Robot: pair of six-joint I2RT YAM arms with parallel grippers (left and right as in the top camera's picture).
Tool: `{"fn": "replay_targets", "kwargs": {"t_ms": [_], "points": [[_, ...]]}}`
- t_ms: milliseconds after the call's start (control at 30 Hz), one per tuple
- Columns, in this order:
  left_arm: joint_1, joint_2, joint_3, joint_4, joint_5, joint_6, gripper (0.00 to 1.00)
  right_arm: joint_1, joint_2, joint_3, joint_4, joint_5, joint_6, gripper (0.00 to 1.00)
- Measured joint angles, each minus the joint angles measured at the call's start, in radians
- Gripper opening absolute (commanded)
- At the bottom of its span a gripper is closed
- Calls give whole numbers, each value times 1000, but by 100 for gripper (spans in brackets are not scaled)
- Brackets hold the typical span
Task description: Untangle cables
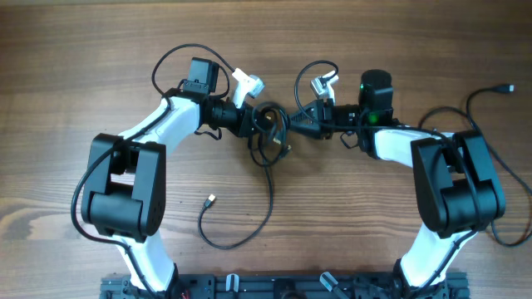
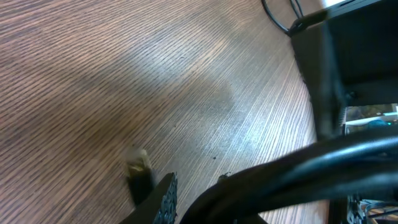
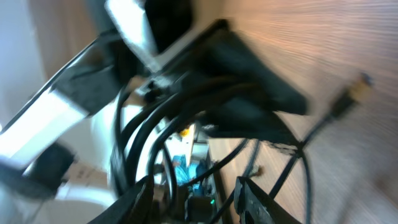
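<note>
**Cables point(image 1: 271, 137) on the wooden surface point(image 1: 83, 50), seen from above.** Nearest the arm bases, a loose strand point(image 1: 271, 195) loops out below the tangle point(image 1: 270, 124). It ends in a small silvery plug point(image 1: 210, 199), below and left of the tangle. The tangle itself lies directly between the two sets of jaws, with the left jaws at its left side and the right jaws at its right. In the right wrist view, black cords point(image 3: 163, 134) run between the two fingers point(image 3: 138, 199), which stand apart. They do not clamp the cords. The left jaws' state is unclear, since blurred cords point(image 2: 298, 168) cross their view. Farthest, well right of the tangle, a separate cable point(image 1: 490, 90) lies apart.
</note>
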Motion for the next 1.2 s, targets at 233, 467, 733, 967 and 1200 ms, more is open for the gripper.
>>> {"fn": "replay_targets", "kwargs": {"t_ms": [233,467,733,967,1200], "points": [[0,0,0,-1,-26,0,25,14,-2,5,-361,163,-195,48],[0,0,0,14,-172,-103,22,7,-3,7,-567,416,-298,39],[1,0,0,8,-181,-130,22,7,-121,7,-565,482,-536,36],[1,0,0,6,-122,-130,23,7,-124,7,-553,598,-662,35],[1,0,0,6,-115,-130,24,7,-124,7,-547,689,-685,36]]}}
